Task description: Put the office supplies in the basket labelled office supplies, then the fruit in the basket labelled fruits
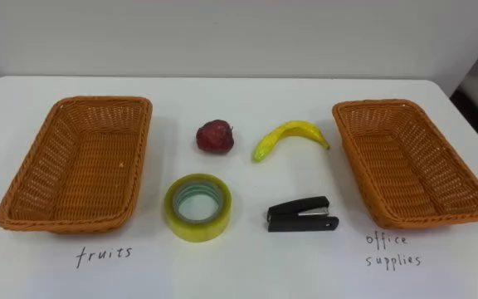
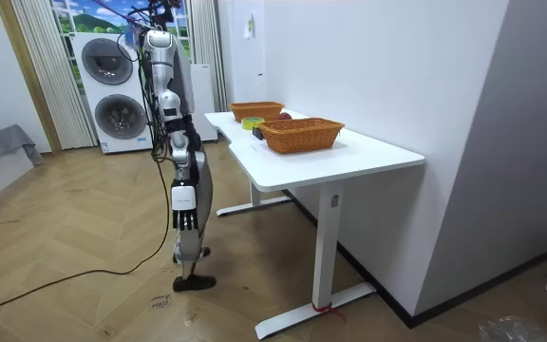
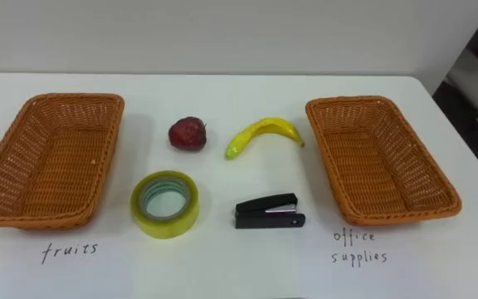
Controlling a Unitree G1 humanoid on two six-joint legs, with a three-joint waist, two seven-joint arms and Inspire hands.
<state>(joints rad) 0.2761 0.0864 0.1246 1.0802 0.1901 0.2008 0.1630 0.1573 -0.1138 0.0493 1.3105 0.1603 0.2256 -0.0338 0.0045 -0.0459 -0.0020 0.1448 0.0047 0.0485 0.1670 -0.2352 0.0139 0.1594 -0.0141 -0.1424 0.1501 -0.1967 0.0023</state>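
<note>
Apple (image 1: 214, 136), banana (image 1: 289, 137), tape roll (image 1: 197, 208), stapler (image 1: 302, 215) lie on table (image 1: 239, 266) between fruits basket (image 1: 106, 101) and office-supplies basket (image 1: 380, 105) | likely light, rigid; apple round, slick, so I'd wrap its middle | my right hand (image 2: 186, 218) hangs beside me, state: open

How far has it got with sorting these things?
Nothing is done yet: the fruits basket and the office supplies basket both look empty. Nothing is in hand: apple, banana, tape roll and stapler all lie on the table between them. All four remain to be sorted.
</note>
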